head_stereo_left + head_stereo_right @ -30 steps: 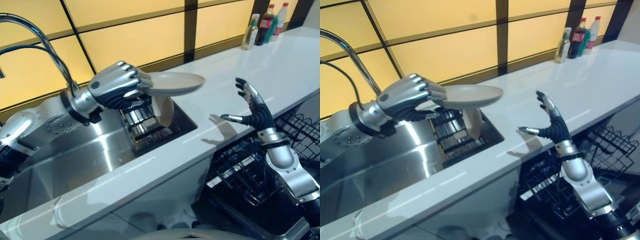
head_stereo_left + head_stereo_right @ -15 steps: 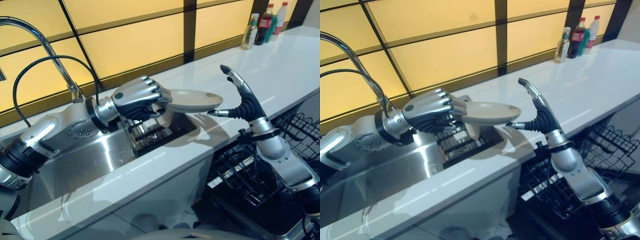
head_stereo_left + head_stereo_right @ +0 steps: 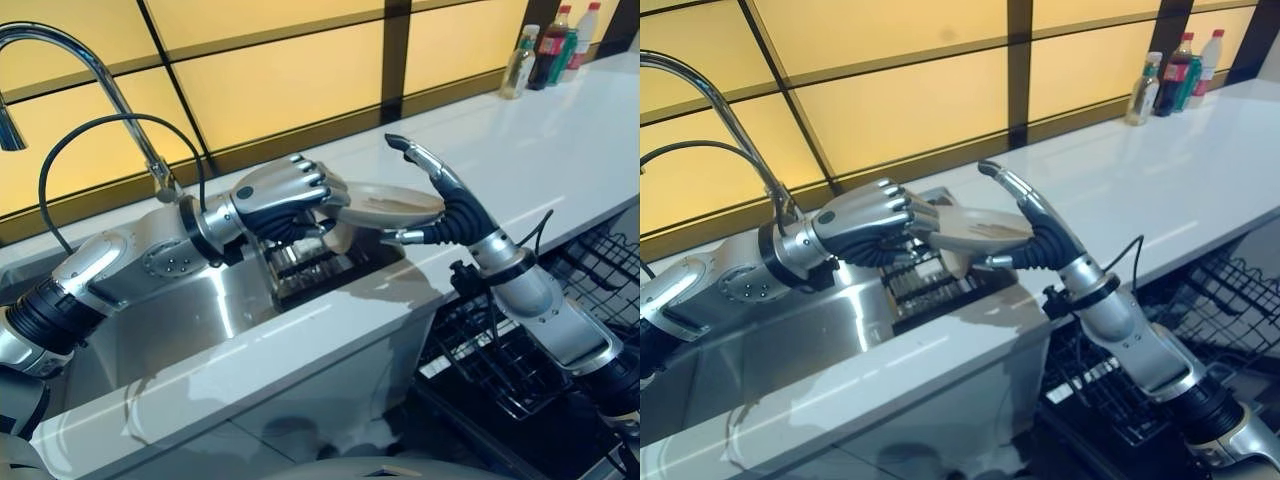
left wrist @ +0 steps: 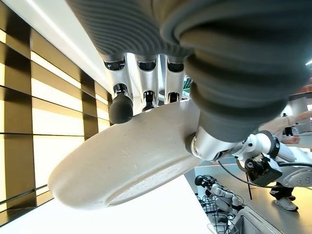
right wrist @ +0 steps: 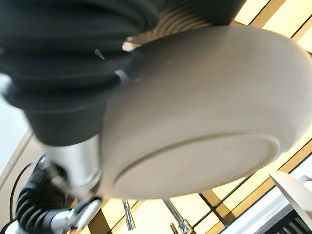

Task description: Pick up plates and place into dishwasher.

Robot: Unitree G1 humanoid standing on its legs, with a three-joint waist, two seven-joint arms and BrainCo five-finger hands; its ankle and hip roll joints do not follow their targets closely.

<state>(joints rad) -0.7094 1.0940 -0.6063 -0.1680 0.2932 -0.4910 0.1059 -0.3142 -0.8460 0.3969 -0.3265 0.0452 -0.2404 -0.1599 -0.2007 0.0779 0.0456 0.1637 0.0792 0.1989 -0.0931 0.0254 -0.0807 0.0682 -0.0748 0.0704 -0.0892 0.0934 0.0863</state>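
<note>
**Plate: mid-air transfer between hands, not yet in the dishwasher**

Left eye view: The plate (image 3: 392, 203) is held level above the sink (image 3: 180, 320), over the dish rack (image 3: 320, 262). My left hand (image 3: 285, 190) has its fingers curled over the near rim. My right hand (image 3: 440, 200) is at the far rim, fingers straight above and thumb below, not closed. A second plate (image 3: 343, 236) stands in the rack.

Right eye view: The dishwasher basket (image 3: 1160, 350) sits pulled out below the tabletop (image 3: 1160, 190) with no plate visible in it. I judge the task at an early stage: handover first, then loading. Bottles (image 3: 1175, 75) stand at the far end; no print is legible.

Left wrist view: Fingers (image 4: 121, 108) and thumb pinch the rim.

Right wrist view: The plate's underside lies just past my palm.
</note>
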